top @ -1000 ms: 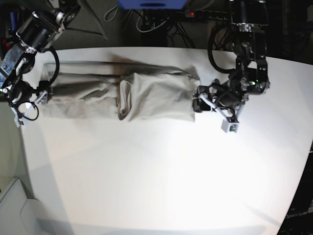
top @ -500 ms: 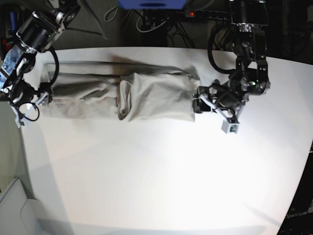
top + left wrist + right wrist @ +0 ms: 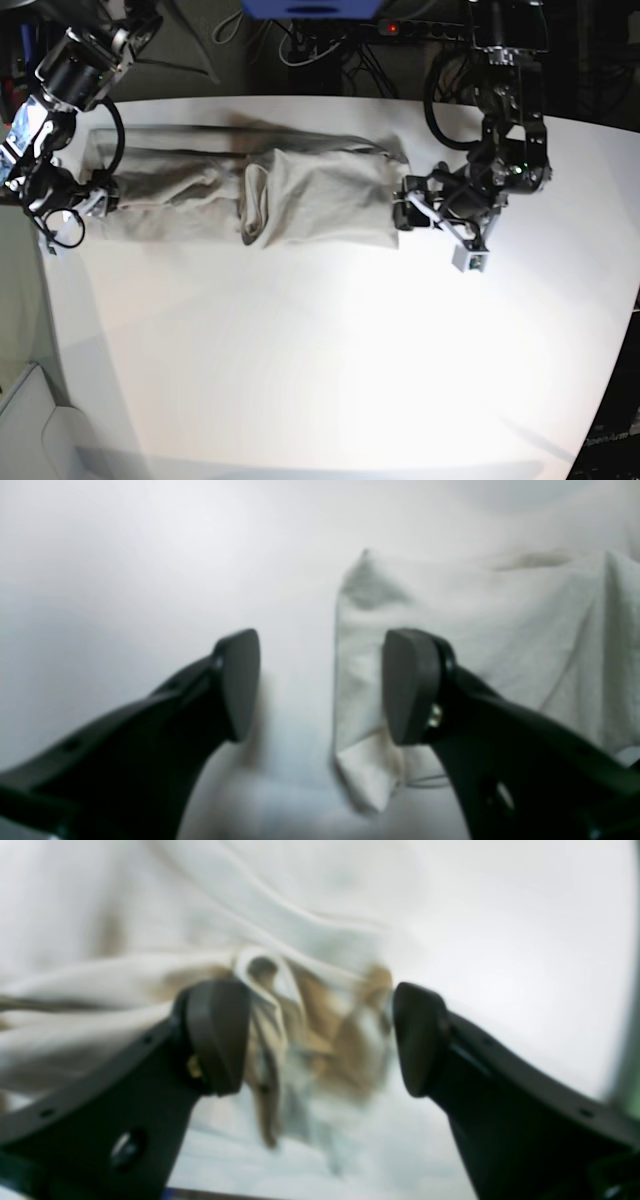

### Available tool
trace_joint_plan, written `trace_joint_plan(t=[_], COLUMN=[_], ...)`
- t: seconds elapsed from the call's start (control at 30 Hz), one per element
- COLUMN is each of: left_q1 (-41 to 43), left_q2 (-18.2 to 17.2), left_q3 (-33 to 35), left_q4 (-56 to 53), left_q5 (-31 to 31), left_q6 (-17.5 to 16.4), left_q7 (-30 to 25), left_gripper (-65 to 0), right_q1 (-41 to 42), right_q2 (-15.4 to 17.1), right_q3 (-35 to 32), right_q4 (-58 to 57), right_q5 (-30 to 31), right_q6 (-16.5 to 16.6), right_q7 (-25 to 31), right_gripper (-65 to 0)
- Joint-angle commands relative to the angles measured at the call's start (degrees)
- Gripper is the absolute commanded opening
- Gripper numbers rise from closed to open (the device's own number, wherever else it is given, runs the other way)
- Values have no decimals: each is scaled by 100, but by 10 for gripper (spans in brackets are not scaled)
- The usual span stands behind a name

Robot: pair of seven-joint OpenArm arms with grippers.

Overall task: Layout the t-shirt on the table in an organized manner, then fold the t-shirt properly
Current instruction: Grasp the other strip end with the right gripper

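- Left claw (image 3: 320, 685): jaws apart, nothing between the pads; one pad over bare table, the other over the shirt's end edge.
- Same left claw in the base view (image 3: 425, 210): low, just beside the shirt's end nearer the table's right edge; contact with the cloth not discernible.
- Right claw (image 3: 320, 1040): jaws spread wide, bunched folds of cloth lying between the pads; one pad against the cloth, the other apart from it; no clamp visible.
- Same right claw in the base view (image 3: 85, 200): at the shirt's opposite end, close to the table's left edge.
- Shirt (image 3: 300, 195): light grey-beige, stretched as a long narrow band parallel to the table's far edge, in the far half of the surface.
- Shirt, right portion: folded over itself into a flat, roughly square panel, with a rounded fold line near the band's middle.
- Shirt, left portion: narrower, creased lengthwise, gathered toward the right claw.
- Shirt corner in the left wrist view (image 3: 365, 780): lifted slightly, a loose thread trailing beside it.
- Table (image 3: 330, 370): white, glossy; near half bare, bright glare at centre.
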Motion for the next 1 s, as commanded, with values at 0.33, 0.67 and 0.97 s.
trace_joint_plan(t=[0.33,0.67,0.97], left_q1=[-83,-83,-83], left_q2=[-37,-37,-37], left_q3=[-2,-2,-46], left_q4=[112,112,129], left_q5=[-76,-76,-111], left_q6=[22,22,22], left_q7=[-60,-60,-60], left_gripper=[-266,-266,-266], right_q1=[-461,-540,-540], right_q2=[-44,-44,-44], right_q3=[-8,-8,-43], right_q4=[15,15,15], right_q5=[1799,2388,2414], right_q6=[76,76,76], right_q7=[-114,-123,-132], right_gripper=[-195,-308,-650])
